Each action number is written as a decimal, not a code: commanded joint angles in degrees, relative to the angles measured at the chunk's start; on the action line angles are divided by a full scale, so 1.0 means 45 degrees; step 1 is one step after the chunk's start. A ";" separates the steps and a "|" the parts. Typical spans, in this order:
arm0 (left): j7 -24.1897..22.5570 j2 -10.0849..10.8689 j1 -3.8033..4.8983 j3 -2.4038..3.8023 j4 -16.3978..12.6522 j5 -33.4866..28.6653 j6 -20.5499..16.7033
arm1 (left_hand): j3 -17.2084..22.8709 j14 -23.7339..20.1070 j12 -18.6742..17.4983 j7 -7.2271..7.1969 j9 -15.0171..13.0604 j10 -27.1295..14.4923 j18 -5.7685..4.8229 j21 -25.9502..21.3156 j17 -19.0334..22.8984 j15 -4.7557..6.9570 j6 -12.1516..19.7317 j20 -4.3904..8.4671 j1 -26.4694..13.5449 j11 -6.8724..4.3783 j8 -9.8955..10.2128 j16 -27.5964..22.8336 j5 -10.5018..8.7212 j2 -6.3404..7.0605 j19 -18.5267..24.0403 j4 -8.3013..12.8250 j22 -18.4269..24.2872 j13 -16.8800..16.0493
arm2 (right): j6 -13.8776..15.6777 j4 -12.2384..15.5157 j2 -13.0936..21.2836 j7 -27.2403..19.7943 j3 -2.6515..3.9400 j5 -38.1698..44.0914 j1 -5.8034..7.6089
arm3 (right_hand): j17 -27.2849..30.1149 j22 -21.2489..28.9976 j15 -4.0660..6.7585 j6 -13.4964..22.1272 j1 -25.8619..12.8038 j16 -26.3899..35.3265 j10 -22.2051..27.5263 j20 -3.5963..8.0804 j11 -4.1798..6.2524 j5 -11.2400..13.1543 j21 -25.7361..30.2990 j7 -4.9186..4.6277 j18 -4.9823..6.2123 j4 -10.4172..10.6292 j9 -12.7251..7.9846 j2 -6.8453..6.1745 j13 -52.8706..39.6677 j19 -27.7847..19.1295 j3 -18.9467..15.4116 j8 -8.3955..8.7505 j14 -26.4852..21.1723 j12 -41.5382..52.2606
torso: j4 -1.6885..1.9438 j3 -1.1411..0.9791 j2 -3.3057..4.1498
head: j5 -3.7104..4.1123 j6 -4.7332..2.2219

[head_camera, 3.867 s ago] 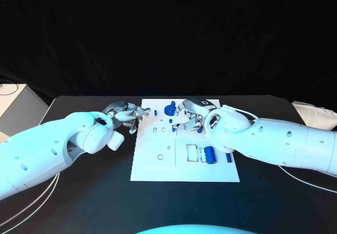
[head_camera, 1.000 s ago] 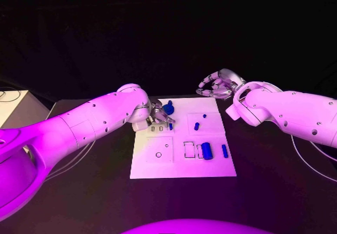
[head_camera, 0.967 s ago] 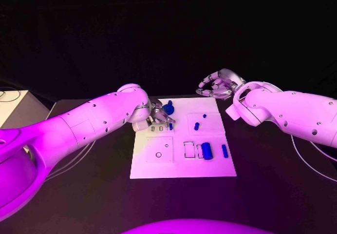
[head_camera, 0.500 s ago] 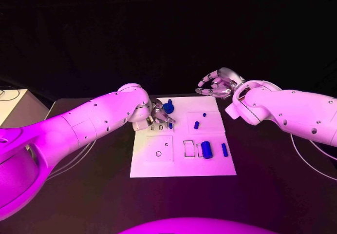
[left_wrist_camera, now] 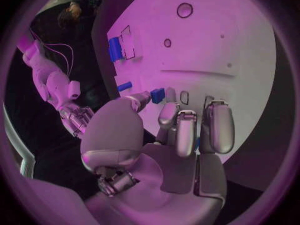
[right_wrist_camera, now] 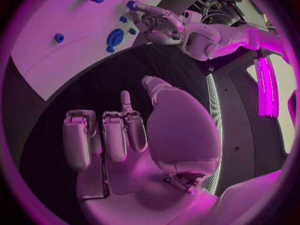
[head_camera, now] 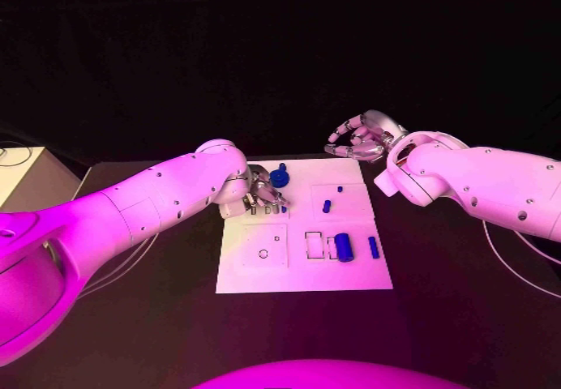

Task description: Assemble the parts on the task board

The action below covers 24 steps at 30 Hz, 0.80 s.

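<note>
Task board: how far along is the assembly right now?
Partly done, it seems. On the white plate task board, small blue pieces already stand at and. The left robot hand reaches for a small blue peg. The blue cylinder and slim blue bar lie loose. The right robot hand hovers empty.

Two smooth white arms dotted with small dark screw holes end in silver, segmented hands.

left hand crowding task board far-left corner, slightly open
</note>
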<state>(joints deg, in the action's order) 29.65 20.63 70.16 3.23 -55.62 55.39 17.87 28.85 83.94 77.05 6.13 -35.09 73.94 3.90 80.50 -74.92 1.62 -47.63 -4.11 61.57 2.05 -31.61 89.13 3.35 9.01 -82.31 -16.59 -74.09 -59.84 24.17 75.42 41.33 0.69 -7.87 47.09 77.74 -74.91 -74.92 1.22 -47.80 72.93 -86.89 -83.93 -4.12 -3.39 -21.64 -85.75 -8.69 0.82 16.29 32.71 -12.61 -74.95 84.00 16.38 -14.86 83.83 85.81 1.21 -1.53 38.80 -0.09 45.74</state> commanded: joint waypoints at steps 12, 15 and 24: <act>-0.0145 0.0011 -0.0015 -0.0031 0.0012 -0.0345 0.0032 | 0.0353 0.1241 -0.0038 -0.0065 -0.0181 -0.0034 -0.0065 0.0053 -0.3008 0.0127 -0.0057 0.0073 0.0400 -0.0129 -0.0075 0.0028 -0.0008 -0.0355 -0.0036 0.0252 0.0008 0.0019 | -0.0139 0.0006 -0.0017 0.0023 0.0017 0.0127 0.0009 | -0.2459 -0.2881 -0.0083 0.0089 -0.0090 -0.0053 -0.0469 -0.0094 -0.0078 -0.0066 -0.0008 0.0024 0.0013 0.0011 0.0018 -0.0047 -0.2587 0.1153 -0.0068 -0.0042 0.1155 0.0059 | 0.0013 -0.0011 -0.0006 | -0.0035 0.0067; -0.0215 0.0040 -0.0015 -0.0031 0.0015 -0.0535 -0.0069 | 0.0792 0.1239 -0.0106 -0.0103 -0.0318 -0.0073 -0.0060 0.0043 -0.3002 0.0165 -0.0017 0.0103 0.0817 -0.0168 -0.0076 0.0024 0.0003 -0.0543 -0.0015 0.0541 0.0024 0.0059 | -0.0162 -0.0005 -0.0016 0.0036 0.0017 0.0139 0.0009 | -0.2459 -0.2881 -0.0083 0.0089 -0.0090 -0.0053 -0.0469 -0.0094 -0.0078 -0.0066 -0.0008 0.0024 0.0013 0.0011 0.0018 -0.0047 -0.2587 0.1153 -0.0068 -0.0042 0.1155 0.0059 | 0.0019 -0.0009 -0.0006 | -0.0029 0.0062; -0.0436 0.0065 -0.0014 -0.0031 0.0012 -0.1306 -0.0216 | 0.2060 0.1230 -0.0454 -0.0137 -0.0720 -0.0315 -0.0035 -0.0028 -0.2977 0.0206 0.0100 0.0140 0.1506 -0.0212 -0.0106 0.0006 0.0058 -0.0580 0.0067 0.1507 0.0125 0.0434 | -0.0269 -0.0059 -0.0047 0.0067 0.0016 0.0185 0.0007 | -0.2462 -0.2886 -0.0082 0.0090 -0.0093 -0.0055 -0.0475 -0.0096 -0.0076 -0.0069 -0.0017 0.0026 0.0012 0.0003 0.0022 -0.0030 -0.2592 0.1155 -0.0074 -0.0071 0.1155 0.0065 | 0.0023 -0.0008 -0.0003 | -0.0045 0.0047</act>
<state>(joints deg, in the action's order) 28.74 20.98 70.19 3.15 -55.56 51.88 17.17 37.65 83.94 75.21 5.89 -38.03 72.99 3.90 80.49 -74.91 2.04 -47.26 -3.89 67.68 1.12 -31.69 89.13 3.32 6.67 -82.09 -10.03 -73.58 -57.92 23.75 75.21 41.18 0.90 -7.85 47.30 77.74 -74.91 -74.90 1.22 -47.81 72.93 -86.88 -83.93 -4.12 -3.39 -21.64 -85.75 -8.68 0.82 16.28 32.76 -12.61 -74.93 84.00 16.38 -14.85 83.83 85.81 1.30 -1.57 38.78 -0.26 45.99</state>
